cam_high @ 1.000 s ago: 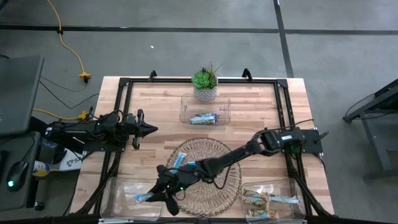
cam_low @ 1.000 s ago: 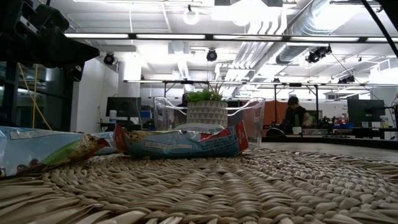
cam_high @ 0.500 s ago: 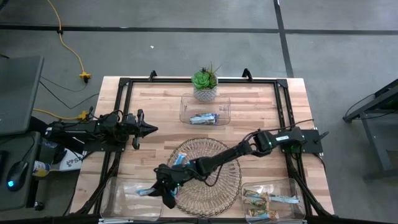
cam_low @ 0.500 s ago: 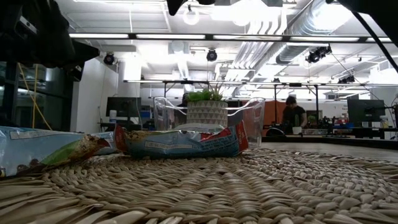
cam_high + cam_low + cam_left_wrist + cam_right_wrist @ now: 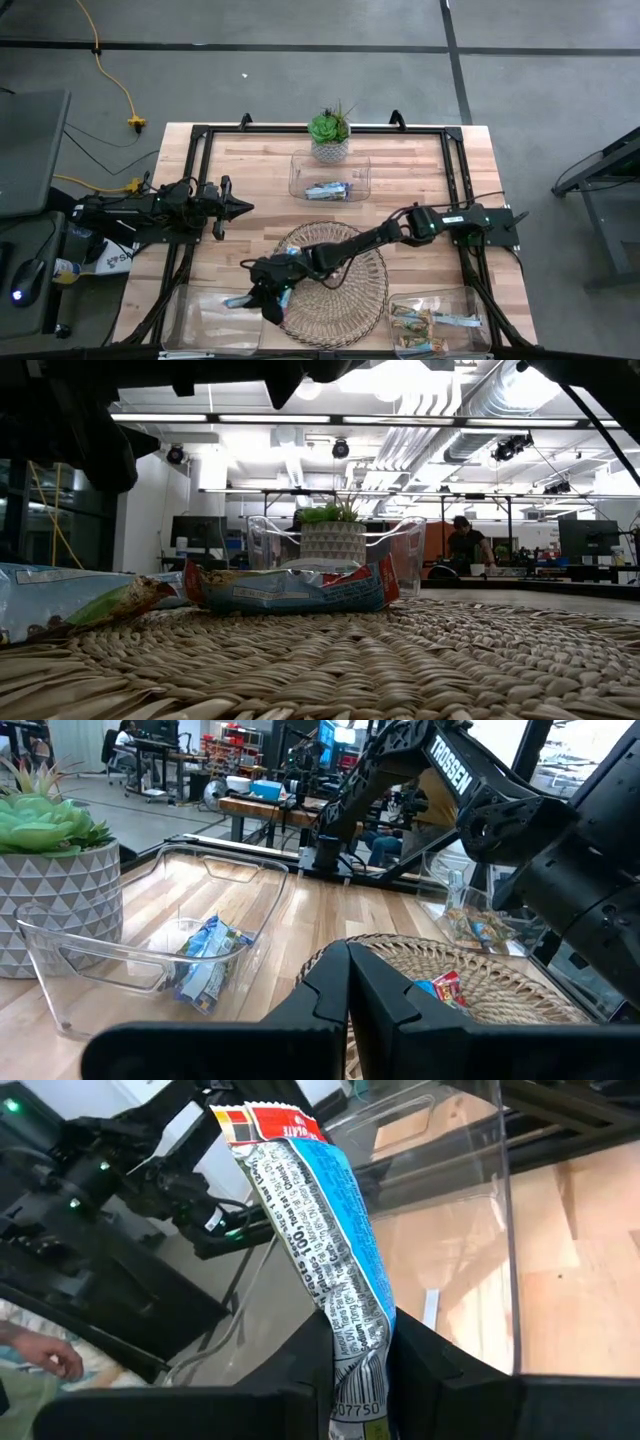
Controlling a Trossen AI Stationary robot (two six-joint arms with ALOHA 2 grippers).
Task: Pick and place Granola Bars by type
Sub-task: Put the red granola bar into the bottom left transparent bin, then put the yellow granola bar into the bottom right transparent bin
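Granola bar in a bright blue, white and red wrapper [image 5: 320, 1220], clamped low by the right tool [image 5: 355, 1370], could flop and catch the clear plastic bin's wall [image 5: 505, 1230] on release; the left tool [image 5: 345, 995] waits with fingers together.

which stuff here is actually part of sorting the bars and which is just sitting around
Part of the job:
- blue granola bar gripped by the right gripper
- bars on the wicker tray
- bar in the far clear bin
- bars in the near right bin
- near left bin

Just lying about:
- potted succulent
- left gripper, waiting at the left side
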